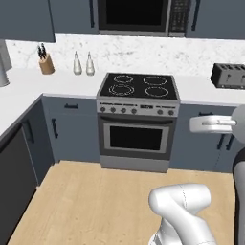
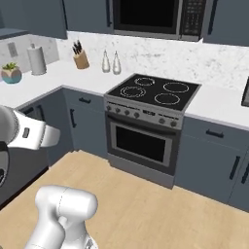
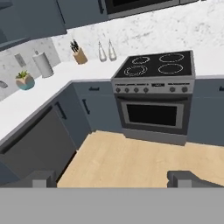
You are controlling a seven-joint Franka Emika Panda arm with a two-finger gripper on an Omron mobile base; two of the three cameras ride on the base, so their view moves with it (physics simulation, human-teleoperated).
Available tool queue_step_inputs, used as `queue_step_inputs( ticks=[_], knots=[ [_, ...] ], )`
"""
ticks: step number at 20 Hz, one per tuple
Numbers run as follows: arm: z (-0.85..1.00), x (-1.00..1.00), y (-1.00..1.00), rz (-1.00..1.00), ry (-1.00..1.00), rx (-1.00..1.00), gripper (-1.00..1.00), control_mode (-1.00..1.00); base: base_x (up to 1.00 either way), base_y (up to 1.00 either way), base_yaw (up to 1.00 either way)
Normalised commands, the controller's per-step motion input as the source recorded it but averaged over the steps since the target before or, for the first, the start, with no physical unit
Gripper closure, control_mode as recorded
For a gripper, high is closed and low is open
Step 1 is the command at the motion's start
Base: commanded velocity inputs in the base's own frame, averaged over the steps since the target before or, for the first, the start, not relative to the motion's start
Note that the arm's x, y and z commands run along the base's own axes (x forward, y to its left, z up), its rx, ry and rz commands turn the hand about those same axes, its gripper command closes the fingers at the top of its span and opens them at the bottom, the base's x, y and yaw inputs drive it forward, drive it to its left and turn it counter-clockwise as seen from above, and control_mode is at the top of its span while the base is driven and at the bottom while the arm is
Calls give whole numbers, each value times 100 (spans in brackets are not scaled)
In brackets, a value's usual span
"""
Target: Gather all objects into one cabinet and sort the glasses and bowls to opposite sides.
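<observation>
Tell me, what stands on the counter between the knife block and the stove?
Two slim bottles stand between the knife block and the stove, seen in the left base view.

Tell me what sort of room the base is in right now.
A home kitchen, by the look of it: a stove with an oven below and a microwave above, a knife block on the white counter, and a toaster.
</observation>
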Motion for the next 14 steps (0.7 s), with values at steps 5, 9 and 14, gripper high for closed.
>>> queue_step_inputs(
  ticks=[5, 9, 14],
  knots=[
    [0, 0, 0, 0, 0, 0, -100, 100, 68, -1, 15],
    [0, 0, 0, 0, 0, 0, -100, 100, 69, 0, 30],
    [0, 0, 0, 0, 0, 0, -100, 100, 22, 0, 13]
  ],
)
